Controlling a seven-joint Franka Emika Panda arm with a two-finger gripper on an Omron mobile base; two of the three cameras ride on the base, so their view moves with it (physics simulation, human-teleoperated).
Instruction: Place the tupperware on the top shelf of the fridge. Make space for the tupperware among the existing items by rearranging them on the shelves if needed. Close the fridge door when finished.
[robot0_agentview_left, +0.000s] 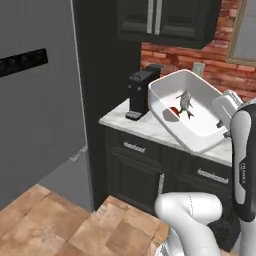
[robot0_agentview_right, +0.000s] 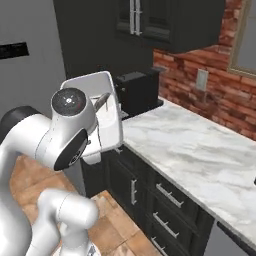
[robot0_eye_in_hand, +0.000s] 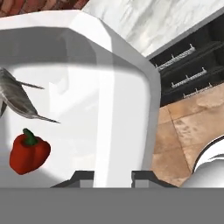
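The white tupperware (robot0_agentview_left: 202, 127) hangs tilted above the counter's front edge, its open side facing the left base camera. Inside it lie a grey fish (robot0_agentview_left: 185, 102) and a red pepper (robot0_agentview_left: 174, 111). My gripper (robot0_agentview_left: 223, 125) is shut on the tub's right rim. In the hand view the gripper (robot0_eye_in_hand: 113, 177) pinches the tupperware (robot0_eye_in_hand: 113, 87) wall, with the fish (robot0_eye_in_hand: 17, 98) and pepper (robot0_eye_in_hand: 28, 151) to the left. From the right base view the tupperware (robot0_agentview_right: 107, 122) sits behind my arm. The fridge door (robot0_agentview_left: 35, 115) with its black display (robot0_agentview_left: 22, 62) stands at left. The top shelf and existing items are hidden.
A black coffee machine (robot0_agentview_left: 140, 92) stands on the marble counter (robot0_agentview_left: 127, 122) just left of the tub. Dark drawers (robot0_agentview_left: 135, 147) run under the counter and dark wall cabinets (robot0_agentview_left: 165, 20) hang above. A brick wall (robot0_agentview_left: 220, 60) backs the counter. Tiled floor (robot0_agentview_left: 75, 225) lies before the fridge.
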